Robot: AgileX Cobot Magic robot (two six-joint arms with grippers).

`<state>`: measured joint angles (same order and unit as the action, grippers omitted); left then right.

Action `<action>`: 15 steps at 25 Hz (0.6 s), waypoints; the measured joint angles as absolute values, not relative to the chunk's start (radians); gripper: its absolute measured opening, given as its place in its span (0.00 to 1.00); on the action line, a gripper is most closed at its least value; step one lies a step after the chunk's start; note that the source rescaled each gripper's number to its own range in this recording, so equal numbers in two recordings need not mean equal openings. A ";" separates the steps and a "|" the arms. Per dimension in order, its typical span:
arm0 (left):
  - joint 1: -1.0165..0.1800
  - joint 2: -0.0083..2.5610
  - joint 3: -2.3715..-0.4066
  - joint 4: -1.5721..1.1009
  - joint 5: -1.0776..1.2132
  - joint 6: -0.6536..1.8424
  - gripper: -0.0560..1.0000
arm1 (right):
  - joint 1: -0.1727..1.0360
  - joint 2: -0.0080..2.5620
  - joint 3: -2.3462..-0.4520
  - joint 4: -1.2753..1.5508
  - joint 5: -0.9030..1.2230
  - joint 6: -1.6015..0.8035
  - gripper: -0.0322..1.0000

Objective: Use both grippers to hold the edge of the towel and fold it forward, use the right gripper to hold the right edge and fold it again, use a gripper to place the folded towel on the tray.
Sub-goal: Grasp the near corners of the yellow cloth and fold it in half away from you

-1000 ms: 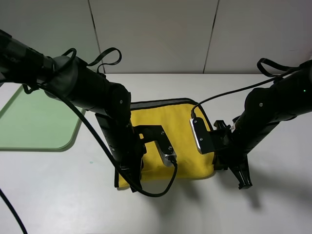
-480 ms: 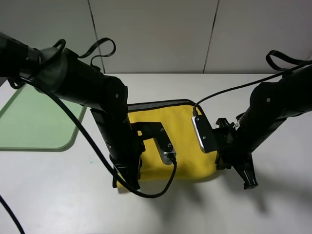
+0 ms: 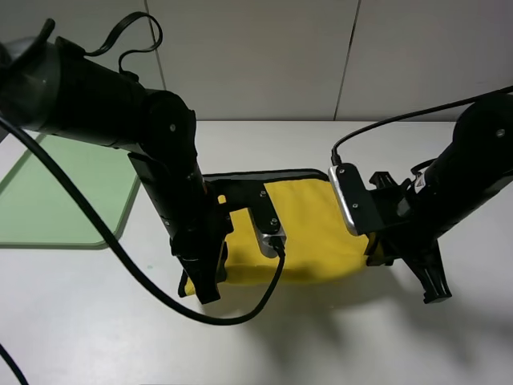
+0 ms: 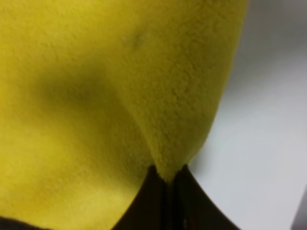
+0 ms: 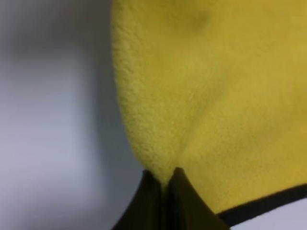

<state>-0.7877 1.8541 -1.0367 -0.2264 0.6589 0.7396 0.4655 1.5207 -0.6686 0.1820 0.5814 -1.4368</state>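
1. Now the left gripper is pinching the yellow towel at its seven-o'clock corner, jaws closed on it.
2. The right gripper is clamping the five-o'clock corner likewise.
3. The towel is lying mid-table, at three o'clock of the tray.

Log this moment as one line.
left gripper: shut on towel | right gripper: shut on towel | stage: first fold unfinished | tray: no towel

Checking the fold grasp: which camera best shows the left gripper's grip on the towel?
Left wrist view: the left gripper is shut on a towel edge, close up. The high view half hides it behind the arm; the right wrist shows only the right gripper.
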 joint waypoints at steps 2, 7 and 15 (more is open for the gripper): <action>-0.788 1.841 -1.037 -0.224 0.682 0.740 0.05 | 0.466 1.485 -0.669 0.181 0.604 -1.416 0.03; -0.788 1.789 -1.039 -0.222 0.727 0.740 0.05 | 0.466 1.397 -0.669 0.181 0.652 -1.364 0.03; -0.788 1.684 -1.040 -0.221 0.760 0.737 0.05 | 0.466 1.282 -0.668 0.182 0.725 -1.296 0.03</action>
<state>-0.7877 1.6845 -1.0399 -0.2214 0.7602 0.7367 0.4655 1.2823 -0.6682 0.1821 0.7248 -1.2958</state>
